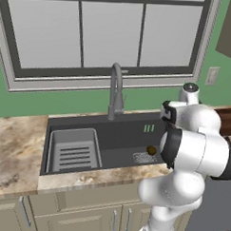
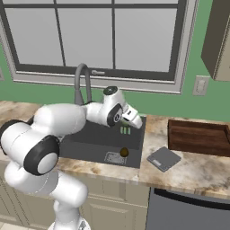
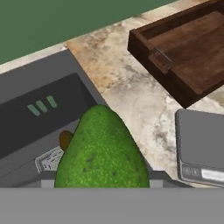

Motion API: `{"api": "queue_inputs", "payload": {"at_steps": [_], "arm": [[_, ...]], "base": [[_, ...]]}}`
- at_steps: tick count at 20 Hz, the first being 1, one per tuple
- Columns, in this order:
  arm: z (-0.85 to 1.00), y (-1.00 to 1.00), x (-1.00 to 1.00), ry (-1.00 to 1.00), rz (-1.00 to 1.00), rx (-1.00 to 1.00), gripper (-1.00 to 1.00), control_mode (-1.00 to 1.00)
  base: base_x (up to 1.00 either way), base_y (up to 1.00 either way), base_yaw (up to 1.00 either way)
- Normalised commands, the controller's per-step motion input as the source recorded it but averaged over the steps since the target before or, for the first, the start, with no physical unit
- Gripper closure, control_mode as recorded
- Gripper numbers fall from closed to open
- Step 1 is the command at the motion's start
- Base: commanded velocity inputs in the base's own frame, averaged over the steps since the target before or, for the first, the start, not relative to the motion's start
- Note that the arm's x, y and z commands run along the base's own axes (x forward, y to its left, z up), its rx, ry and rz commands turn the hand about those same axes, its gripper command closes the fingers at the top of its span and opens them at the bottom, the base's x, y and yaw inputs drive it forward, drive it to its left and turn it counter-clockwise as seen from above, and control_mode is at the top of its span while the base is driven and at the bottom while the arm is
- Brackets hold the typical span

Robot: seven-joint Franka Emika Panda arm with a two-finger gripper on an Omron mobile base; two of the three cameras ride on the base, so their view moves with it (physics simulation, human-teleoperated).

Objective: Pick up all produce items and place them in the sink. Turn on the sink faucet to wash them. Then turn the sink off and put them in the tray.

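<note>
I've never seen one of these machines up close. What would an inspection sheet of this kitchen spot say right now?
Surface: marbled beige counter around a dark sink.
Job's things: green avocado-like fruit held between the end effector's fingers, above the sink's right edge; brown round item beside the drain grate; gooseneck faucet, no water seen; wooden tray empty, right of the sink.
Clutter: grey ribbed rack in the sink's left half; flat grey scale-like square on the counter.
End effector: closed on the green fruit.
Cables: nothing seen.
Surroundings: window, green wall, wall outlet, cabinets below.
</note>
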Motion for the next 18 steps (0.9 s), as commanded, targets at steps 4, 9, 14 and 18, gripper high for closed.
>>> {"api": "queue_inputs", "payload": {"at_steps": [4,9,14,18], "arm": [[1.0,-0.26,0.0,0.34,-0.13,0.08,1.0,-1.0],[0.9,-0.56,0.0,0.29,-0.13,0.12,1.0,-1.0],[0.24,-0.84,0.0,0.07,-0.07,0.04,1.0,-1.0],[-0.11,-0.85,0.0,-0.08,0.0,0.0,1.0,-1.0]], "base": [[0.0,0.0,0.0],[0.0,0.0,0.0],[0.0,0.0,0.0],[0.0,0.0,0.0]]}}
